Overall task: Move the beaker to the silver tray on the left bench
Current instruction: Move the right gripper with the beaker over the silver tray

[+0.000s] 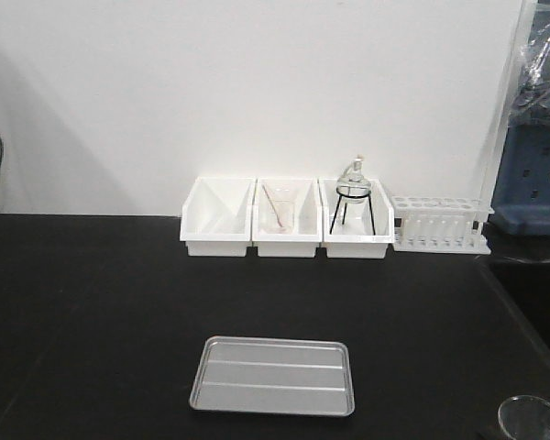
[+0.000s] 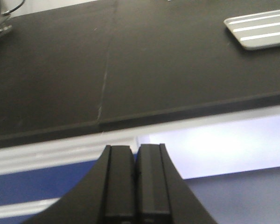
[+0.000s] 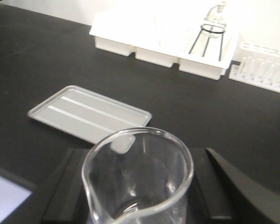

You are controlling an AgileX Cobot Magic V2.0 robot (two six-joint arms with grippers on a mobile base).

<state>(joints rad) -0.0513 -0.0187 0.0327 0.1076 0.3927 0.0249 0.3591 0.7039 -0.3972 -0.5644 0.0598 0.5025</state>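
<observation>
Silver tray (image 1: 273, 376) on black bench (image 1: 92, 302); 3 white bins (image 1: 286, 240) behind; beaker (image 1: 532, 420) bottom right.

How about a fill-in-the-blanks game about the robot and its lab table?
1. The right gripper holds a clear glass ____.
2. The silver tray has ____ lying on it.
3. By the wall stand ____ white bins in a row.
4. The left gripper holds nothing, and it is ____.

Missing words: beaker; nothing; three; shut.
</observation>
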